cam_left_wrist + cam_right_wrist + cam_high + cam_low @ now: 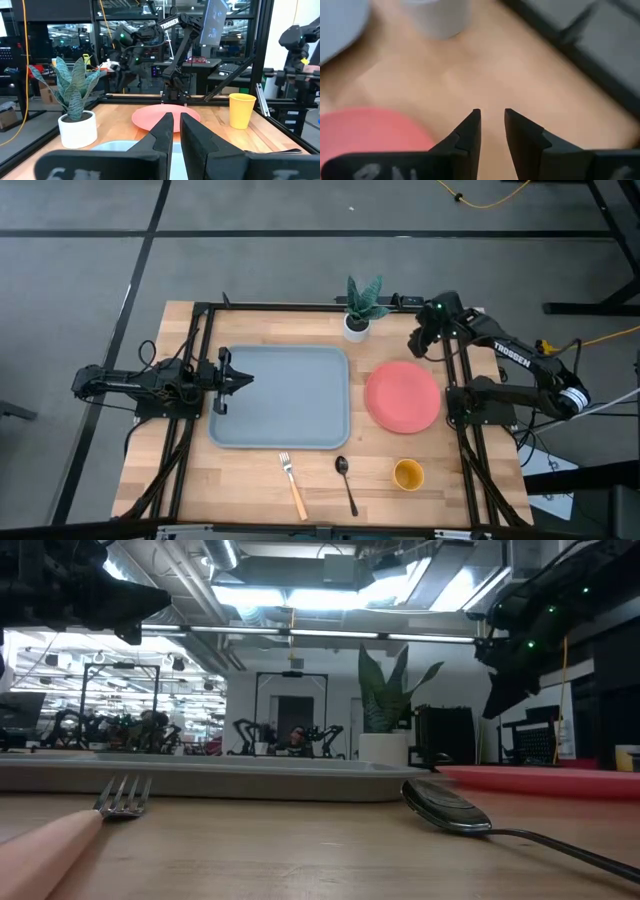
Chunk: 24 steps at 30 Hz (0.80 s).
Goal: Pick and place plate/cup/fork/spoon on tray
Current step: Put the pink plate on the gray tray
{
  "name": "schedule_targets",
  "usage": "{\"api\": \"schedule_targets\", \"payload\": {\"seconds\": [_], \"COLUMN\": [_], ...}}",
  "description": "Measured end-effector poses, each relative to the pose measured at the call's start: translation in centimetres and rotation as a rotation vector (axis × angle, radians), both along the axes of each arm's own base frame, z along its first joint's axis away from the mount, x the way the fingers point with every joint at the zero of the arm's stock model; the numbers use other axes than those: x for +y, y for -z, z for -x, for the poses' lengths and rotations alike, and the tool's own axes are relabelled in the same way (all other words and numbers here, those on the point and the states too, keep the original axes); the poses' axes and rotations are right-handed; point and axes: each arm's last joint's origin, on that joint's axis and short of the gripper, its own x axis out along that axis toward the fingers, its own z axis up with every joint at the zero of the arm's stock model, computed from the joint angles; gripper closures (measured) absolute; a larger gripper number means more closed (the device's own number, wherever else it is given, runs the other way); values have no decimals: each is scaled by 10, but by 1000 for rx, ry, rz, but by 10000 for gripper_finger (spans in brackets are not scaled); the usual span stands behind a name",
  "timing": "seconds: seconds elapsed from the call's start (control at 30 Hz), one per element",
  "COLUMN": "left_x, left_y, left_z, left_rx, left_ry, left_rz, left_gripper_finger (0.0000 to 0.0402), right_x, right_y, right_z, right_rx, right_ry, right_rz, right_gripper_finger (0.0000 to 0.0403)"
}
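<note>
Tray (281, 398): grey-blue and bare, lying mid-desk; taken as the landmark for every entry below, since all four items are bound for it.
Plate (402, 396): coral, flat on the desk just right of the tray, apart from its rim; its closeness suggests a short sideways carry.
Cup (408, 474): yellow, upright, beyond the tray's near-right corner, well apart from the plate.
Fork (292, 484): lies just off the tray's near edge, tines toward the tray, handle pointing away.
Spoon (346, 484): dark, beside the fork on its right, bowl toward the tray; the two do not touch.
Plant pot (357, 326): white, at the tray's far-right corner; probably the one obstacle near the plate's far side.
Left gripper (240, 379): hovers over the tray's left rim, fingers (165, 132) nearly together, holding nothing; it seems to wait.
Right gripper (420, 340): above bare desk between the pot and the plate's far edge; fingers (470, 131) a little apart, empty; apparently lining up on the plate's rim.
Open room: the tray's whole floor is free; bare wood surrounds the plate, and its raised edge offers purchase.
Desk (450, 500): the near strip holds the cutlery and cup with clear gaps between them.
</note>
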Motion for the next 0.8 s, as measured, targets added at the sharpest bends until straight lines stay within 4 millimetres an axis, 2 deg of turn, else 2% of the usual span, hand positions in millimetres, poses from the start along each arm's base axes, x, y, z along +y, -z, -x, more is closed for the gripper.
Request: {"api": "schedule_targets", "payload": {"seconds": [0.2, 0.5, 0.63, 0.8], "left_x": [0, 0, 0, 0], "left_y": [0, 0, 0, 0], "left_z": [0, 0, 0, 0], "left_rx": [0, 0, 0, 1], "left_ry": [0, 0, 0, 0], "left_rz": [0, -1, -1, -1], "left_gripper_finger": [374, 374, 374, 374], "right_x": [5, -2, -4, -8], "right_y": [27, 58, 66, 65], "right_z": [3, -2, -3, -7], "right_rx": [25, 102, 131, 112], "right_ry": [39, 59, 59, 28], "right_rz": [-137, -242, -280, -297], "right_gripper_finger": [311, 311, 311, 311]}}
